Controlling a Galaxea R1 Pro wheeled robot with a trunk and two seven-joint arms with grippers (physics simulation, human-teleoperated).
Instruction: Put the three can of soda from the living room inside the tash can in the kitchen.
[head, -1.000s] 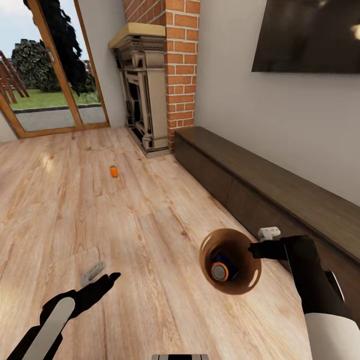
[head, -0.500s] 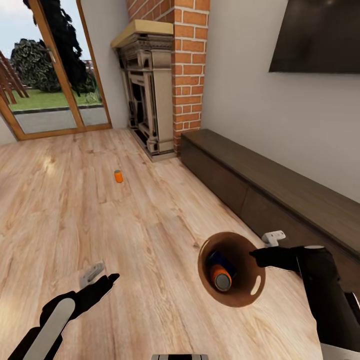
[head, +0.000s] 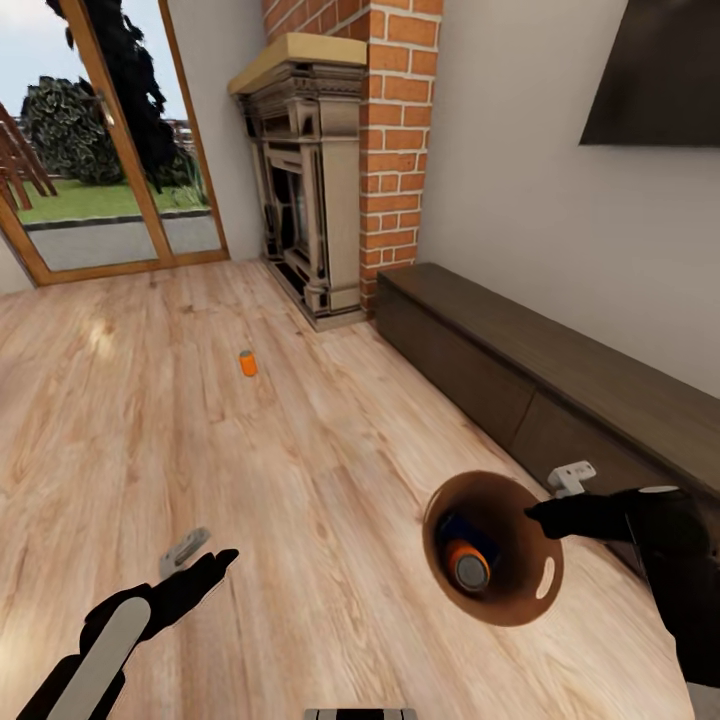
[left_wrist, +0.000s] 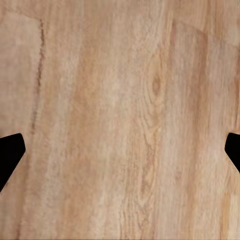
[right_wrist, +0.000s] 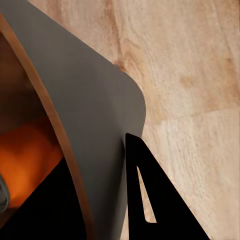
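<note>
right gripper (head: 545, 518) is clamped on the bin's (head: 520, 600) rim, lower right; an orange can (head: 465, 562) and blue can (head: 455, 530) lie inside. third can (head: 247, 363) stands mid-left on the floor (head: 300, 470). left gripper (head: 200, 572) fingers apart.

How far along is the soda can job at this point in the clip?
Done: the blue can and one orange can lie inside the trash can. In hand: the right end effector grips the bin's rim, carrying it in the living room. Left: the second orange can stands on the wood floor near the fireplace; the left end effector is open and empty. The bin must then reach the kitchen.
</note>
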